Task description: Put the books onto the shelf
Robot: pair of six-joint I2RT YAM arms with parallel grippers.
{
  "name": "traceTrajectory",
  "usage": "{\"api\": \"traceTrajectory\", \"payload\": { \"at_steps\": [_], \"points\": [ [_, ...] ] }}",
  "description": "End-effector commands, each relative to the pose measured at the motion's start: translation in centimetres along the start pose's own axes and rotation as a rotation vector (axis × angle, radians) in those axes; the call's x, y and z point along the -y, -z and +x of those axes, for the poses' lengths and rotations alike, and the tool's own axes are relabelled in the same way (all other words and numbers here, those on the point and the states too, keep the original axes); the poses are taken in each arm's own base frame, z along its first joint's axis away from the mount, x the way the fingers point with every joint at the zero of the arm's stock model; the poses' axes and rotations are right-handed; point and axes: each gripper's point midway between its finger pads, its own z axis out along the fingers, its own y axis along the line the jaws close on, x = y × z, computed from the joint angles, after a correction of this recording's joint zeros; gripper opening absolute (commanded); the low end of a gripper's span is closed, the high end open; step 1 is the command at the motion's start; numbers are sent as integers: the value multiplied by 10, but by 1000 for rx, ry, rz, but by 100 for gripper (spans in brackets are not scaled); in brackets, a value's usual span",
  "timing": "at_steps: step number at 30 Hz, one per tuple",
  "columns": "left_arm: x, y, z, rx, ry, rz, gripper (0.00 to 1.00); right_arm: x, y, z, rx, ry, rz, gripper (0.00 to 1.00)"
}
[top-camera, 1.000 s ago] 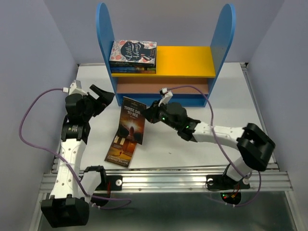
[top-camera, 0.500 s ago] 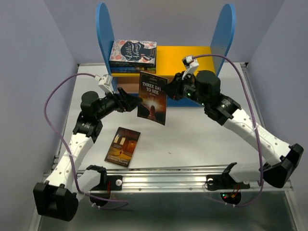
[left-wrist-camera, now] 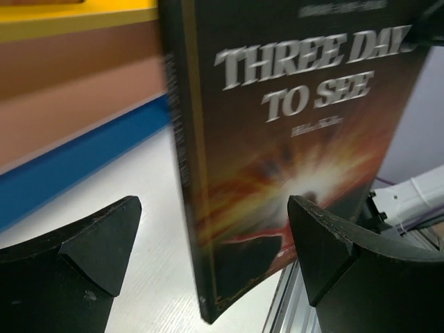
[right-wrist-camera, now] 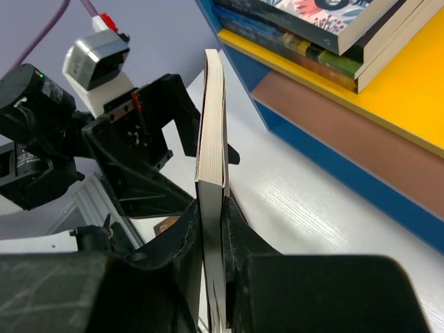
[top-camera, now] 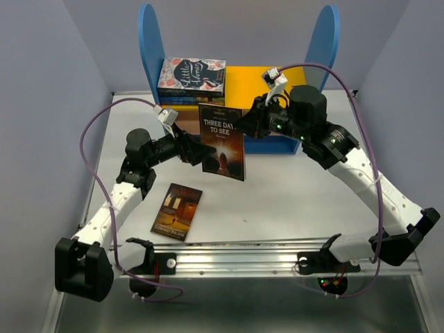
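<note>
Top external view: the white tabletop [top-camera: 291,201] has the blue-sided shelf [top-camera: 326,41] at 12 o'clock, with a stack of books [top-camera: 192,75] on the left of its yellow board. The right end effector [top-camera: 244,128] is pinching the upright "Three Days to See" book [top-camera: 223,146] just in front of the shelf, and the left end effector [top-camera: 200,150] is spread wide at the book's 9 o'clock edge. One more book [top-camera: 177,211] lies flat around 7 o'clock.

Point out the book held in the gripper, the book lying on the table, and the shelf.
held book [top-camera: 222,142]: top view, middle of its front cover.
lying book [top-camera: 177,211]: top view, middle of its cover.
shelf [top-camera: 325,41]: top view, on its right blue side panel.
</note>
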Motion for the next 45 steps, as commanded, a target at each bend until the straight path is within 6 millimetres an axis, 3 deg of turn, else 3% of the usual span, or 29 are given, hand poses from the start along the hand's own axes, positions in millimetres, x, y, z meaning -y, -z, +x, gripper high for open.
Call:
{"api": "traceTrajectory", "payload": {
  "at_steps": [1, 5, 8, 12, 13, 14, 15, 18, 19, 21, 26, 29, 31, 32, 35, 37, 38, 41, 44, 45],
  "points": [
    [43, -1, -12, 34, -154, 208, 99, -24, 10, -40, 96, 24, -79, 1],
    [73, 6, 0, 43, -220, 302, 99, -18, 5, -55, 129, 43, -52, 1],
    [79, 11, 0, 64, -240, 299, 96, -23, -2, -66, 142, 60, -72, 1],
    [82, 17, -1, 89, -246, 285, 75, -30, -12, -73, 141, 70, -112, 1],
    [83, 18, -3, 95, -246, 282, 61, -26, -13, -76, 146, 70, -102, 1],
    [82, 17, -3, 98, -238, 273, 56, -25, -16, -76, 144, 69, -100, 1],
    [82, 17, -7, 109, -231, 262, 43, -26, -17, -78, 148, 74, -106, 1],
    [80, 15, -15, 130, -186, 235, 25, -26, -22, -72, 126, 63, -117, 1],
    [78, 12, -22, 145, -170, 218, 12, -24, -24, -69, 120, 57, -113, 1],
    [77, 9, -28, 156, -143, 211, 1, -21, -28, -65, 110, 52, -106, 1],
    [72, 3, -38, 207, -37, 188, 0, 6, -38, -60, 115, 43, 2, 0],
    [72, 8, -47, 276, -18, 170, 0, 33, -40, -63, 142, 45, 126, 1],
    [73, 14, -58, 335, -2, 145, 0, 52, -38, -68, 174, 54, 226, 22],
    [75, 16, -61, 347, 11, 142, 0, 54, -39, -67, 173, 64, 237, 49],
    [76, 20, -74, 391, 39, 116, 0, 65, -39, -68, 187, 66, 289, 86],
    [75, 21, -81, 420, 53, 103, 0, 64, -41, -67, 184, 68, 282, 90],
    [73, 22, -84, 434, 63, 89, 0, 65, -40, -68, 189, 71, 284, 99],
    [71, 21, -87, 440, 76, 75, 0, 70, -32, -77, 242, 64, 328, 100],
    [75, 18, -93, 437, 65, 88, 0, 87, -4, -95, 358, 45, 467, 100],
    [82, 19, -101, 448, 47, 101, 0, 93, -4, -92, 361, 46, 490, 100]
  ]
}}
